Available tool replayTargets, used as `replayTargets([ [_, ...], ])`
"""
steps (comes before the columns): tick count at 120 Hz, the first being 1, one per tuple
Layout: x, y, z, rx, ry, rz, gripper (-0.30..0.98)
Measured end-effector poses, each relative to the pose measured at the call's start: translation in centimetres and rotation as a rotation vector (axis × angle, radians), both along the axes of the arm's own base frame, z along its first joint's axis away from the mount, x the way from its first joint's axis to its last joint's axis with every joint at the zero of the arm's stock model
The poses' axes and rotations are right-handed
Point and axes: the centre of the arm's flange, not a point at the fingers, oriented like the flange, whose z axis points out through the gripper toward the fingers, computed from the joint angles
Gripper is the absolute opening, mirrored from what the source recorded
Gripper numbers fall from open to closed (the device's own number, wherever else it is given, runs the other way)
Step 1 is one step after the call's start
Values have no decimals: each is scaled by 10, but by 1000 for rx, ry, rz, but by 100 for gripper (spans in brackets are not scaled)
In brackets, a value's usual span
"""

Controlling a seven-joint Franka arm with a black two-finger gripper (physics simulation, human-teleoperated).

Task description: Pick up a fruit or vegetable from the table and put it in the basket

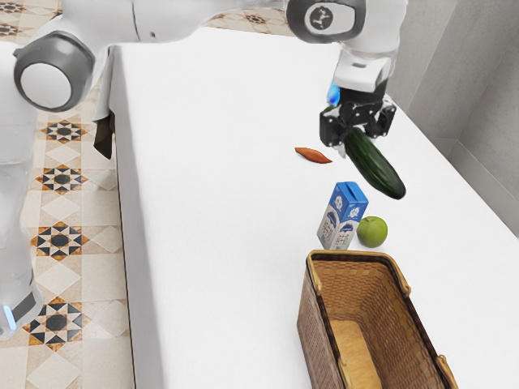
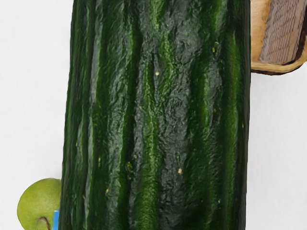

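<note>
Cucumber (image 1: 377,166) is in the gripper (image 1: 357,130), pinched near one end and raised above the counter (image 1: 211,203); its long axis slants down and out from the gripper toward the exterior view's right. The basket (image 1: 353,256) lies past the free end, lower than the gripper and toward the exterior view's lower edge, with its mouth open upward. Its long sides run roughly the way the cucumber points, so little turning looks needed.

Between gripper and basket stand the blue-and-white carton (image 1: 343,215), upright just beside the nearer short rim, and the green apple (image 1: 372,232) next to it. The carry should pass above both, the hanging end well over that rim and the raised handles, before any lowering. The orange-red vegetable (image 1: 313,155) lies off the route, to the gripper's side toward the exterior view's left. Release best waits until the whole length is inside the walls.
</note>
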Motion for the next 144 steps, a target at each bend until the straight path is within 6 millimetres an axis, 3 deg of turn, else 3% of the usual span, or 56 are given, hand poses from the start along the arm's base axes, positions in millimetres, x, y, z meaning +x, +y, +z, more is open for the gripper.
replayTargets([
  [17,-34,-62,-6,9,6,-105,17],
  [75,-100,-207,-35,-9,14,-251,17],
  [83,-100,-214,-40,-6,17,-236,17],
  [102,-51,-213,-70,-22,50,-158,15],
  [115,-35,-217,-84,-22,59,-126,16],
  [127,-27,-220,-98,-16,73,-103,16],
  [144,-24,-220,-101,-11,71,-75,16],
])
